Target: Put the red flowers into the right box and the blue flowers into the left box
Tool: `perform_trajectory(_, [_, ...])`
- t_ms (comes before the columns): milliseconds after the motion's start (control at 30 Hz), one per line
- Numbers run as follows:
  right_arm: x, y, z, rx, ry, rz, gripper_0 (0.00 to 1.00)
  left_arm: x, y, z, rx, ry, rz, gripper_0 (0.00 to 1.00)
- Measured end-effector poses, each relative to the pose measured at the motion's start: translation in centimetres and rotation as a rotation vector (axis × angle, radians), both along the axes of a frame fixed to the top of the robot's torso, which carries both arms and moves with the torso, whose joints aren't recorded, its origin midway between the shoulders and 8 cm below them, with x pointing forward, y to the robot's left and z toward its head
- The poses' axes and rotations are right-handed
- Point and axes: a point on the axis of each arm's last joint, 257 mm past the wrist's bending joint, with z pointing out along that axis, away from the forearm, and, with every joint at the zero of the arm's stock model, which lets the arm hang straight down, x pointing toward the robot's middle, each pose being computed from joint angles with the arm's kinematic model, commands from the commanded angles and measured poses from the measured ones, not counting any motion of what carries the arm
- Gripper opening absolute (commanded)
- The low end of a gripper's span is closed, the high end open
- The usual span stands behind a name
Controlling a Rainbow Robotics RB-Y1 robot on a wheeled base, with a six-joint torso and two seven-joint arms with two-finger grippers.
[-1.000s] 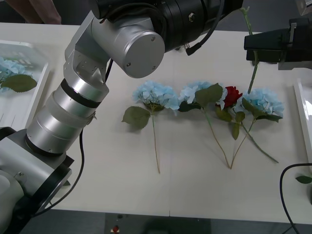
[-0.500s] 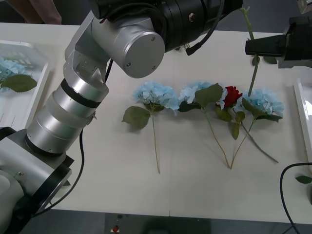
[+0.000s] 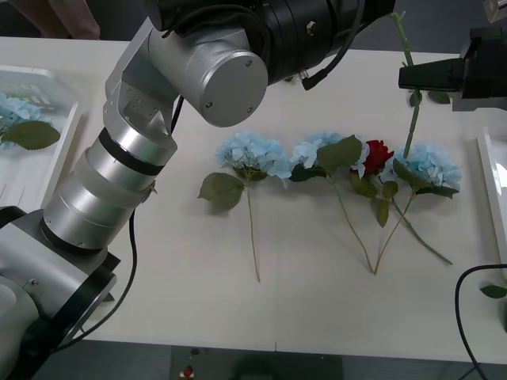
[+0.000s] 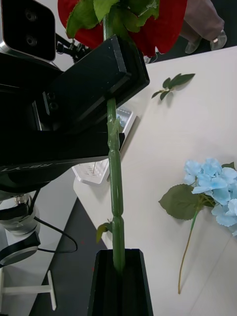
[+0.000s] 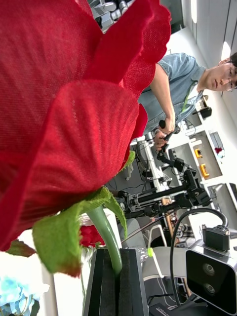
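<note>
One of the red flowers hangs head-up in the air, held by both grippers at once. Its green stem [image 3: 409,119] rises at the back right above the table. My right gripper [image 3: 412,77] [image 4: 118,269] is shut on the lower stem [image 4: 114,187]. My left gripper [image 4: 106,84] [image 5: 117,266] is shut on the same stem just under the red head [image 4: 163,24] [image 5: 64,123]. On the table lie three blue flowers [image 3: 253,154] [image 3: 317,149] [image 3: 432,162] and another red flower [image 3: 378,154]. The left box [image 3: 59,150] holds a blue flower [image 3: 12,107]. The right box [image 3: 489,182] shows its rim.
My left arm [image 3: 135,158] reaches up across the table's left and centre. A loose leaf [image 3: 493,291] lies near the front right, and a leaf sprig [image 4: 173,81] lies on the table at the back. A blue flower [image 4: 212,187] lies below the held stem.
My right gripper has stayed almost in place along with the stem. The flowers on the table and the left arm have not moved.
</note>
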Motion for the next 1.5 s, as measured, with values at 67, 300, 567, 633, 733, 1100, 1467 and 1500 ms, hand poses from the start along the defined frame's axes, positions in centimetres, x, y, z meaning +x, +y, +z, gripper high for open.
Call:
perform_trajectory(67, [-0.1,0.0,-0.1,-0.004,0.003,0.003,0.00,0.0,0.0,0.0,0.000,0.000,0.000,0.40])
perform_trajectory(300, [-0.5,-0.1,-0.6,-0.021,0.014,0.015,0.00,0.0,0.0,0.0,0.000,0.000,0.000,1.00])
perform_trajectory(567, [-0.1,-0.6,-0.8,-0.037,0.014,-0.004,0.00,0.0,0.0,0.0,0.000,0.001,0.000,1.00])
perform_trajectory(633, [-0.1,-1.0,-0.7,-0.045,0.011,-0.014,0.00,0.0,0.0,0.0,0.000,0.001,0.000,1.00])
perform_trajectory(733, [0.1,-2.2,-0.6,-0.056,0.007,-0.038,0.00,0.0,0.0,0.0,0.000,0.001,0.000,1.00])
perform_trajectory(1100, [0.7,-10.9,-3.9,-0.148,0.075,-0.263,0.00,0.4,0.5,-0.2,0.007,-0.001,0.010,1.00])
perform_trajectory(1467, [-0.6,-22.8,-9.5,-0.435,0.300,-0.595,0.00,-0.8,10.5,-0.4,0.203,0.084,0.078,1.00])
perform_trajectory(1500, [-0.8,-23.9,-9.7,-0.453,0.321,-0.630,0.00,-1.3,11.3,-0.8,0.224,0.088,0.073,1.00])
